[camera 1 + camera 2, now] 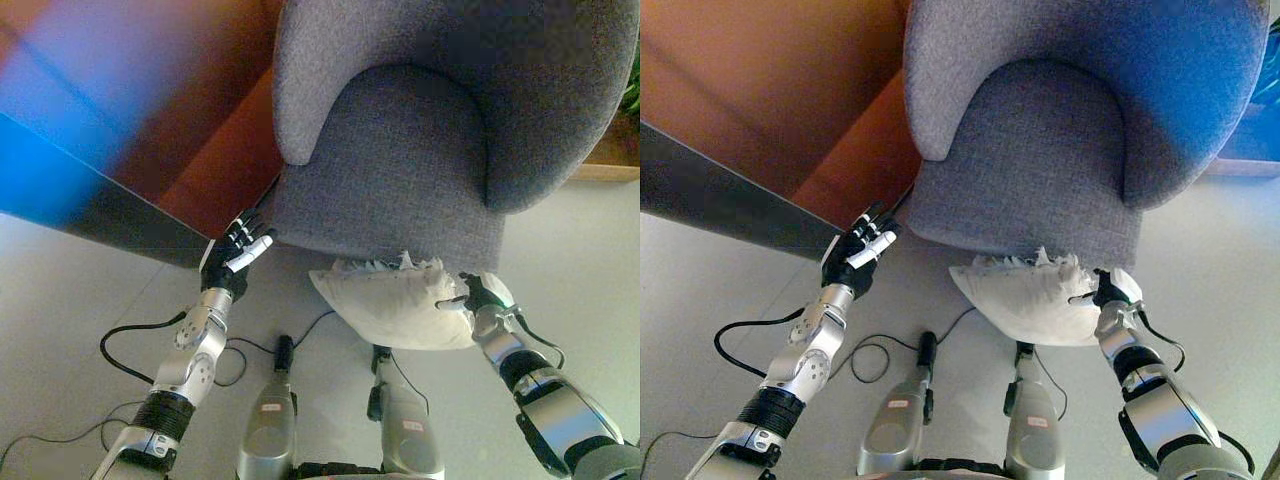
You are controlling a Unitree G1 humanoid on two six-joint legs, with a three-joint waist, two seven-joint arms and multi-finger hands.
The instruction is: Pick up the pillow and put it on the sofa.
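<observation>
Right hand (pixel 484 293) open at the pillow (pixel 395 305) low centre, below the sofa (pixel 420 150); left hand (pixel 235 255) spread, lower left

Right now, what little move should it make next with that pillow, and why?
Probably close the right hand: it's still open at the white pillow's edge, and the pillow is still in front of the grey sofa's seat. The left hand is open beside the sofa.

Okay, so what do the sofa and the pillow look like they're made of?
Sofa: grey woven fabric, matte, judging by its fine speckled weave. Pillow: white cloth, soft and crumpled, with a frilly or feathery top edge; the filling can't be told.
</observation>
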